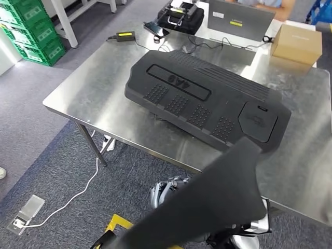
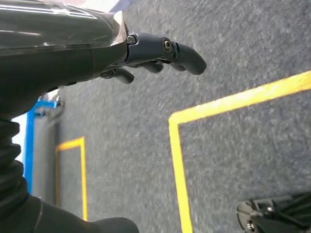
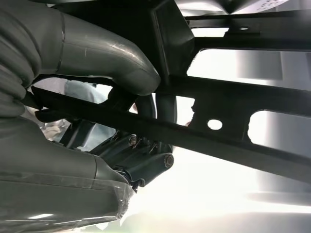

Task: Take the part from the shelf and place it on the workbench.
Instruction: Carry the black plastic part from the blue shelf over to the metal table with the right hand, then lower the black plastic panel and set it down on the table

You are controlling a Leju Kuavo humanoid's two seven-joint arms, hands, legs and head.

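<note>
A large black engine cover (image 1: 207, 98) lies flat on the steel workbench (image 1: 98, 98), across its middle. In front of the bench's near edge a second flat black part (image 1: 213, 207) is tilted up toward the table, its top corner over the bench edge. In the right wrist view my right hand (image 3: 92, 165) grips this part's black ribbed underside (image 3: 238, 92), with the thumb (image 3: 110, 58) on one side and the fingers (image 3: 150, 162) curled round a rib. My left hand (image 2: 161, 53) hangs over the grey floor, fingers stretched out, holding nothing.
A laptop (image 1: 238, 18), a cardboard box (image 1: 296, 42), a black case (image 1: 182, 15) and a power adapter (image 1: 126, 36) crowd the bench's far side, where a person (image 1: 274, 4) sits. Green crates (image 1: 33, 28) stand at the far left. Yellow floor lines (image 2: 180, 160) run under my left hand.
</note>
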